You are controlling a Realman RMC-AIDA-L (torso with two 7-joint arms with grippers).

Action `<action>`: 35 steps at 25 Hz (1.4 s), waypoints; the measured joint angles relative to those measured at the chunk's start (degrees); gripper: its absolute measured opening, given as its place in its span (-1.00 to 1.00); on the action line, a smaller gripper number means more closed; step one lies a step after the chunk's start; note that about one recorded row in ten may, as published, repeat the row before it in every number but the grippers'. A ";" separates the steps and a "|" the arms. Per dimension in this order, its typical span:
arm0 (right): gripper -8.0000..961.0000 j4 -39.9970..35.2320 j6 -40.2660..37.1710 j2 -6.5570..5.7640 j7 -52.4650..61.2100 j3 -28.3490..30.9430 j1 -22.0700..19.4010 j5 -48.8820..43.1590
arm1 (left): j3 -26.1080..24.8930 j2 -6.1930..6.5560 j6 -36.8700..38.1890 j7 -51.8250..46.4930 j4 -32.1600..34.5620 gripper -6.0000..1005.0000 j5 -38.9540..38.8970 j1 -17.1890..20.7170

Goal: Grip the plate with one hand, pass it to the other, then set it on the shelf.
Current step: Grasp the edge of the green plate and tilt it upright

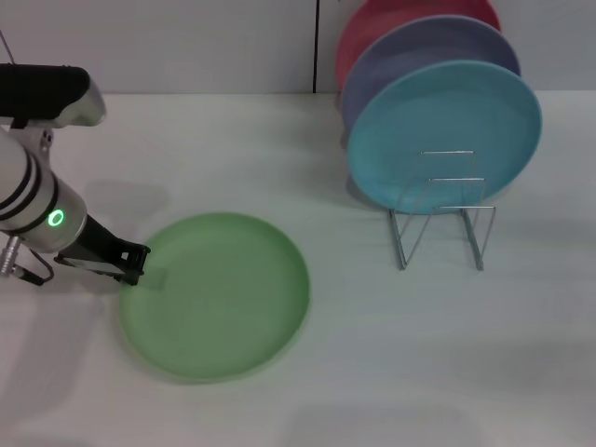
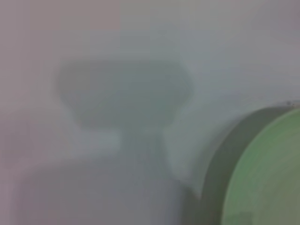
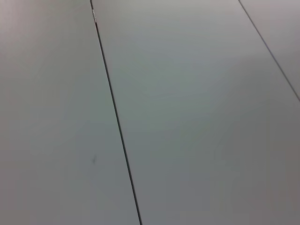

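Note:
The light green plate (image 1: 216,294) lies flat on the white table, left of centre in the head view. Its edge also shows in the left wrist view (image 2: 269,173), with a dark shadow under the rim. My left gripper (image 1: 133,262), black on an arm with a green light, is low at the plate's left rim, touching or almost touching it. The silver wire shelf (image 1: 442,223) stands to the right, with empty front slots. My right gripper is out of view; the right wrist view shows only grey panels with dark seams.
A turquoise-blue plate (image 1: 445,135), a lavender plate (image 1: 410,56) and a red plate (image 1: 372,23) stand upright in the shelf's rear slots. The table (image 1: 391,372) ends at a wall behind the plates.

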 joint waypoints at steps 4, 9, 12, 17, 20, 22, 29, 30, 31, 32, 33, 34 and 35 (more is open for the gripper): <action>0.46 0.09 0.00 0.01 0.00 0.00 -0.05 0.00 | -2.43 0.00 0.29 3.35 -2.13 -0.91 -3.75 2.63; 0.46 0.23 0.00 0.07 0.06 0.00 -0.07 0.00 | -7.97 0.00 1.96 11.16 -4.62 -0.92 -12.99 8.03; 0.47 0.22 -0.03 0.10 0.59 0.00 -0.09 0.00 | -10.07 0.01 4.45 16.40 -4.46 -0.93 -18.86 11.39; 0.46 0.22 -0.08 0.13 2.06 -0.14 -0.19 0.00 | -10.74 -0.02 10.75 25.88 -3.29 -0.93 -29.64 17.25; 0.46 0.28 -0.09 0.19 2.39 -0.42 -0.33 -0.18 | -10.77 -0.09 14.85 33.53 -0.90 -0.93 -37.98 20.33; 0.46 0.38 -0.09 0.20 2.41 -0.48 -0.47 -0.25 | -10.81 -0.14 17.07 41.14 2.00 -0.93 -44.95 22.02; 0.46 0.56 -0.09 0.21 2.43 -0.63 -0.79 -0.42 | -14.16 -0.17 19.25 68.33 15.35 -0.93 -68.39 24.15; 0.46 0.69 -0.09 0.25 2.45 -0.71 -0.88 -0.52 | -15.17 -0.17 18.68 75.66 19.64 -0.93 -74.53 24.13; 0.46 0.69 -0.09 0.25 2.45 -0.71 -0.88 -0.52 | -15.17 -0.17 18.68 75.66 19.64 -0.93 -74.53 24.13; 0.46 1.08 -0.09 0.27 2.45 -0.84 -1.08 -0.59 | -15.54 -0.19 18.24 79.54 21.96 -0.93 -77.69 24.02; 0.46 1.33 -0.09 0.28 2.45 -1.04 -1.20 -0.62 | -15.98 -0.21 17.71 83.68 24.61 -0.93 -81.00 23.83; 0.46 1.33 -0.09 0.28 2.45 -1.04 -1.20 -0.62 | -16.27 -0.23 17.22 86.83 26.46 -0.93 -83.67 23.69; 0.46 1.67 -0.08 0.29 2.44 -1.96 -1.40 -0.65 | -16.79 -0.32 16.13 92.30 29.89 -0.93 -88.23 23.52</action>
